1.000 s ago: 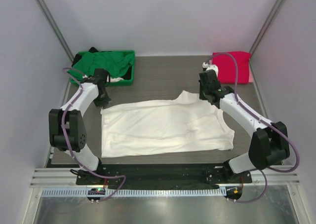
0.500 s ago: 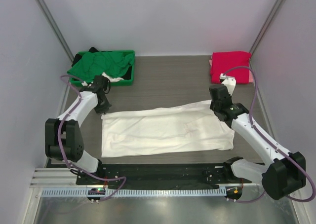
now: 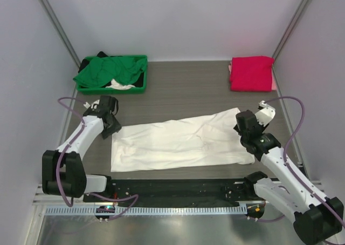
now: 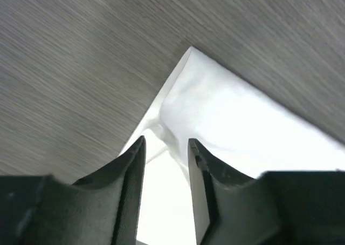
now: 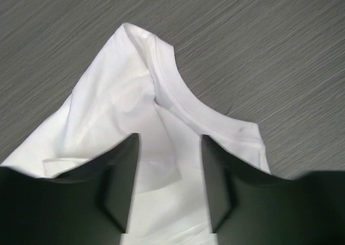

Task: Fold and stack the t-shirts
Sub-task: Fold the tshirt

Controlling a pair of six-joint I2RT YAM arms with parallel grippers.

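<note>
1. Large white cotton t-shirt lies half-folded on the table.
2. My left pincer and right pincer stand parted, gripping nothing.
3. Risk: withdrawing low may snag cloth, undoing the fold.

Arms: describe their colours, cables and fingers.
The left arm and the right arm both have white links between bulky black joints. A thin mauve cable loops loosely off each. The fingers are flat, dark, matte blades with tapered tips.
</note>
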